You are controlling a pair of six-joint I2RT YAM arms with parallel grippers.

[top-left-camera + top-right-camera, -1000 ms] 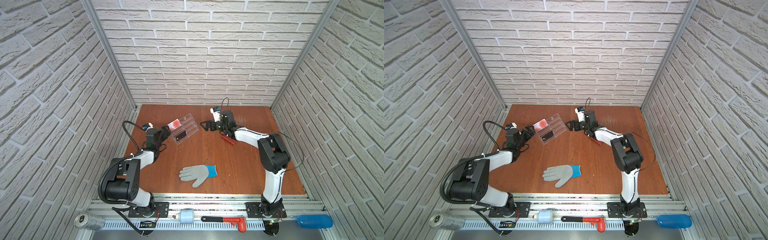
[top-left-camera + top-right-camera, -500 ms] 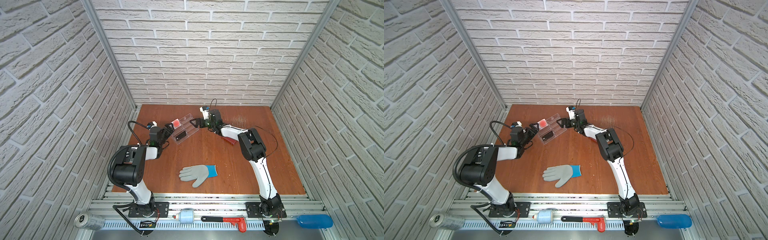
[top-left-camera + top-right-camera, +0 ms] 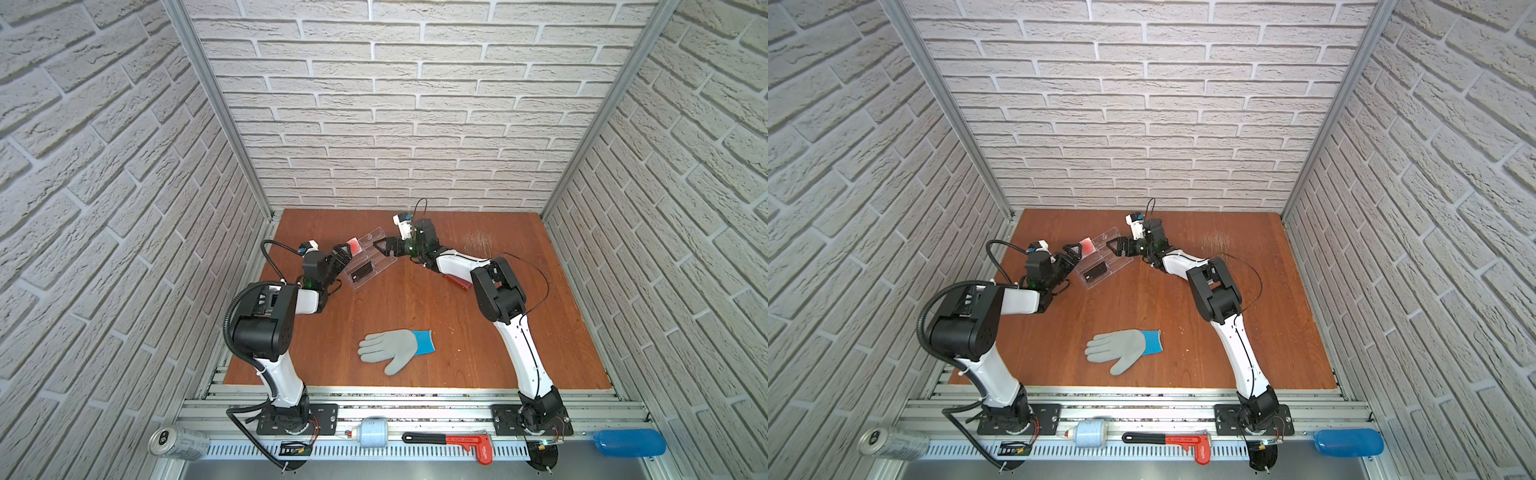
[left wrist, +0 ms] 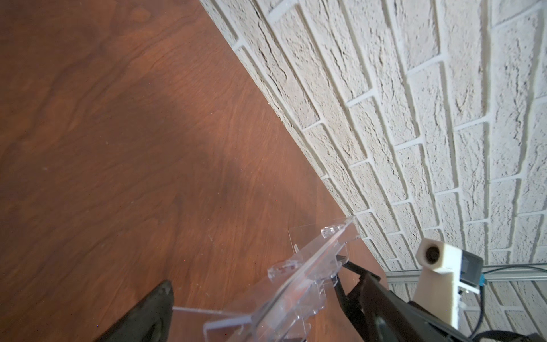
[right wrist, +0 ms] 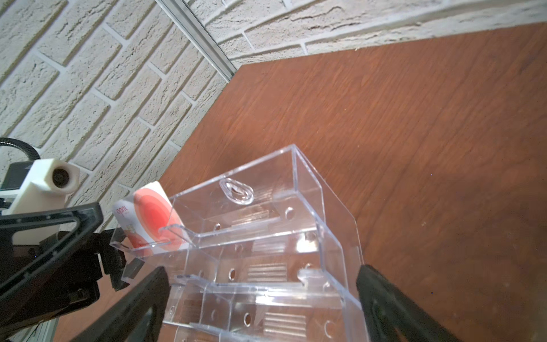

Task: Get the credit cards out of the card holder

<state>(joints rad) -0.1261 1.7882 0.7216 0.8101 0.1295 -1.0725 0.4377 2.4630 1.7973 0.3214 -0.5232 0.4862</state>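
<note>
Between the grippers, the clear acrylic card holder lies on the table [image 3: 415, 316]: likely light and stiff, best pinched by its edge. Jaws apart, the left hand [image 3: 338, 261] and right hand [image 3: 384, 248] flank the acrylic stand [image 3: 370, 259].

The card holder [image 3: 457, 281] shows in a top view as a clear tiered stand with cards in it, lying on the wooden tabletop. It sits right at my right gripper [image 3: 380, 247], between my two grippers. It is right at my left gripper [image 3: 341, 254] too. Enough of it shows to make out the credit cards, one red and white and one black.
</note>
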